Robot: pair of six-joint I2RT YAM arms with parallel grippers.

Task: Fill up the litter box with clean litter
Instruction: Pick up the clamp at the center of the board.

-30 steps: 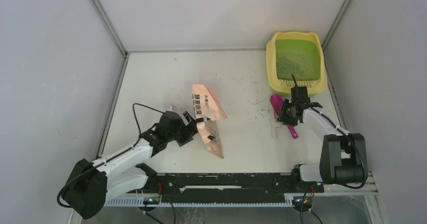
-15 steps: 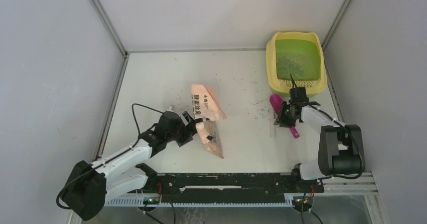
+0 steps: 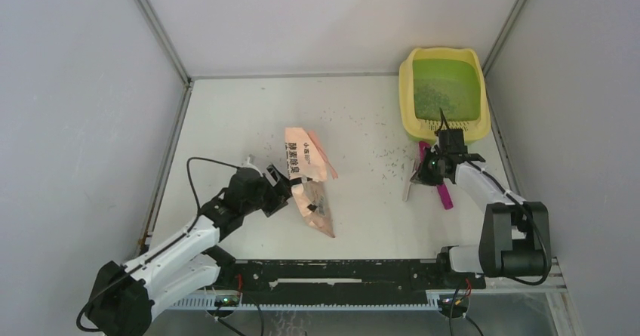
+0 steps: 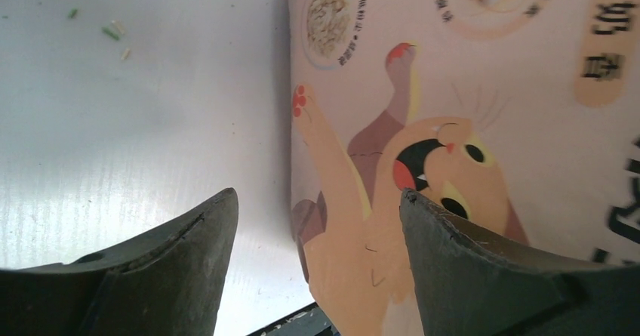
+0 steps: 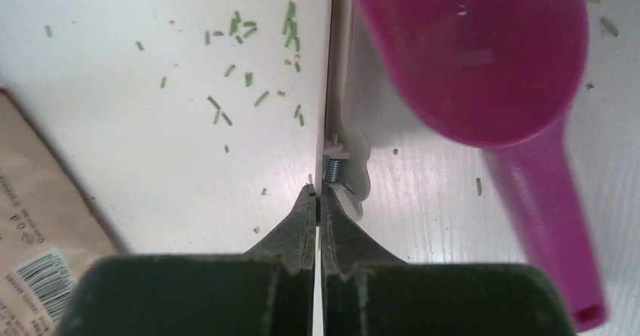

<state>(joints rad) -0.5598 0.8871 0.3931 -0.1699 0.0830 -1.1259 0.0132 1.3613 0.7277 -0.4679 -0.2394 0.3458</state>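
The litter box (image 3: 407, 102), a yellow tray with a green basin, stands at the far right with green litter (image 3: 432, 94) inside. My right gripper (image 3: 424, 171) (image 5: 318, 192) is just in front of it, shut on a thin white spring clip (image 5: 330, 87) (image 3: 408, 188) seen edge-on. The magenta scoop (image 5: 483, 57) (image 3: 442, 192) lies on the table right beside the clip. My left gripper (image 3: 281, 189) (image 4: 317, 196) is open at the peach-pink printed bag (image 3: 308, 171) (image 4: 453, 124), whose lower corner lies between the fingers.
Loose litter granules (image 3: 385, 158) (image 5: 241, 26) are scattered over the white table between the bag and the box. Grey walls close in the left, right and back. A black rail (image 3: 340, 272) runs along the near edge.
My right gripper has closed on the white clip and shifted slightly, tilting the clip. The left arm has risen a little, still open at the bag.
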